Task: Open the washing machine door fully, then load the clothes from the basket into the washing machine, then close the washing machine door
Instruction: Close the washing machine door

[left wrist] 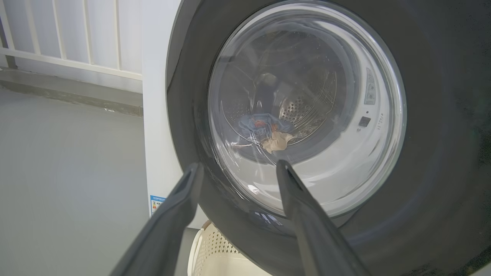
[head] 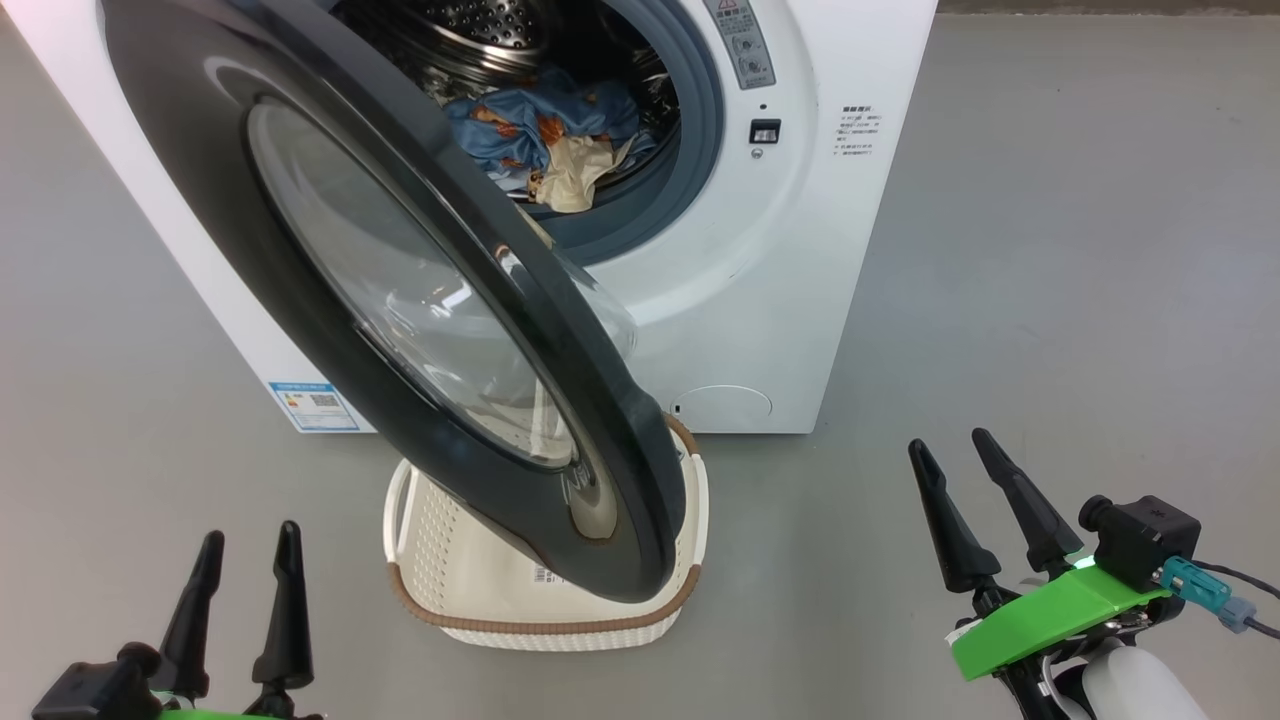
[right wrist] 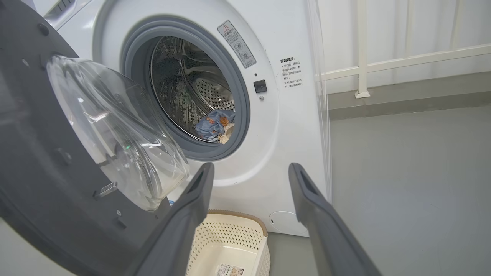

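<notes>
Washing machine door: round, glossy, black-rimmed

**Grey floor, white railing**

A smooth grey floor spreads out on all sides, matt under soft, even light with only faint shadows. In the right wrist view a white railing of upright bars stands on a low grey kerb at the floor's far edge. The backdrop behind it is pale and bright.
</notes>
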Robot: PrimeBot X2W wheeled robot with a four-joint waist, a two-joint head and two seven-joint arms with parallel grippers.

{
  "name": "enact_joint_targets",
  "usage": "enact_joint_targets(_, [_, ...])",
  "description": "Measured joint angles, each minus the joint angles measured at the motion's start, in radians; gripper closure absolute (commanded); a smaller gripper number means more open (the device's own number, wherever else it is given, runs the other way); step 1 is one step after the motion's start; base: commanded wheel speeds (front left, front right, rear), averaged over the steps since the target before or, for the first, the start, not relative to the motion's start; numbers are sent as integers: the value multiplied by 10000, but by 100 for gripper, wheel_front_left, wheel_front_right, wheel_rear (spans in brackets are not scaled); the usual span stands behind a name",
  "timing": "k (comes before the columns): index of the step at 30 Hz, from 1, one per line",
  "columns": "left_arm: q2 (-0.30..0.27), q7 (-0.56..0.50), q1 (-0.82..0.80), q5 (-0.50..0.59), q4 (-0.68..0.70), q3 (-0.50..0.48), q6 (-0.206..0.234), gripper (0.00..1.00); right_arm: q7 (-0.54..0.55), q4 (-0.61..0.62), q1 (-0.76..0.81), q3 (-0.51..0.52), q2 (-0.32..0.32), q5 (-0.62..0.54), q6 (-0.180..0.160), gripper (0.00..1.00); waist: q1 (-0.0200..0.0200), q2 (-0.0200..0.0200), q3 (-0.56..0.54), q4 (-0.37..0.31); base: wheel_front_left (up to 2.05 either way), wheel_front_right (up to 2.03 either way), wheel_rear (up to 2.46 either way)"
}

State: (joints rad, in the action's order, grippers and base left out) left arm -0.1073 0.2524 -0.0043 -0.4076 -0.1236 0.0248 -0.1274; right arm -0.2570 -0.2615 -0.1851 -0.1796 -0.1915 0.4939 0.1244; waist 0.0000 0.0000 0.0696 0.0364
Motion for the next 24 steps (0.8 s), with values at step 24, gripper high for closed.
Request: enact_joint_targets(24, [-15, 0, 1, -4, 182, 96, 0, 0, 0, 79, 0, 96, 6, -259, 0, 0, 0, 0, 69, 9, 0, 0, 0])
